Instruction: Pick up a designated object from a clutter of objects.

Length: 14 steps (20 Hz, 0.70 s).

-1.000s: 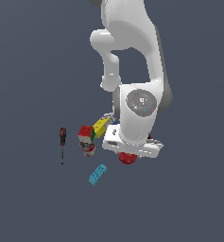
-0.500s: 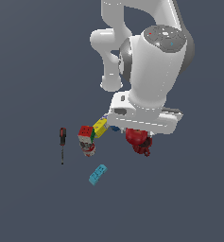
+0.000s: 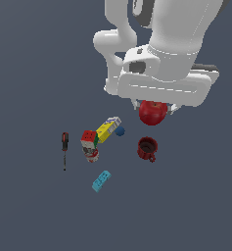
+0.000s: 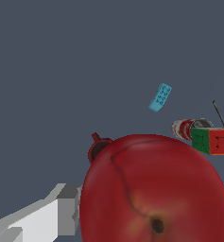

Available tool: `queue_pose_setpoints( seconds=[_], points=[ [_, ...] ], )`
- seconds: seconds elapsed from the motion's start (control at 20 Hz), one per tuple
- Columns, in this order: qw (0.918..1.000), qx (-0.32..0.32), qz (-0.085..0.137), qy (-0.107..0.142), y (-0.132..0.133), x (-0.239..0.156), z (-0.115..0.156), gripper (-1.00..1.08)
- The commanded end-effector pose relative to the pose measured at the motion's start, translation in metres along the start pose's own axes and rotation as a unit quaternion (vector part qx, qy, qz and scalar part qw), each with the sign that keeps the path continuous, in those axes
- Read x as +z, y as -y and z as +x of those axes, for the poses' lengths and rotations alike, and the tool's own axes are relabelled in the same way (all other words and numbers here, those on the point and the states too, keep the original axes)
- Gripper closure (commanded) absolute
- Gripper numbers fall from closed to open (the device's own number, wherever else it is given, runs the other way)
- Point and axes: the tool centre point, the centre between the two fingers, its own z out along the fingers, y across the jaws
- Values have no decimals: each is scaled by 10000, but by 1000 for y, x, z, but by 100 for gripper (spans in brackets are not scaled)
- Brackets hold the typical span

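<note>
Grey floor; apple (image 4: 153, 189) in claw (image 3: 153, 109), dimple camera-facing.

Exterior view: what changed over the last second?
The pincer, shut on the red apple, rose with it off the floor and away from the red mug. Screwdriver, cube, yellow box, blue ball and cyan block stayed put.

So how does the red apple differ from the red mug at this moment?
The apple is held up in the claw, clear of the floor; the mug rests on the floor below it. The apple is a closed, glossy bright red ball with a dimple; the mug is darker red, open-topped and has a handle. Both are red and of similar size.
</note>
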Motion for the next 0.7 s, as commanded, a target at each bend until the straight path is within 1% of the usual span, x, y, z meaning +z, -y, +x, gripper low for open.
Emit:
queue_pose_setpoints(
  seconds=[0.0, 0.3, 0.65],
  points=[
    [10000, 1, 1, -5, 3, -22, -5, 108],
    [10000, 3, 3, -6, 7, -55, -12, 108],
    [10000, 4, 6, -6, 9, -67, -13, 108]
  ],
)
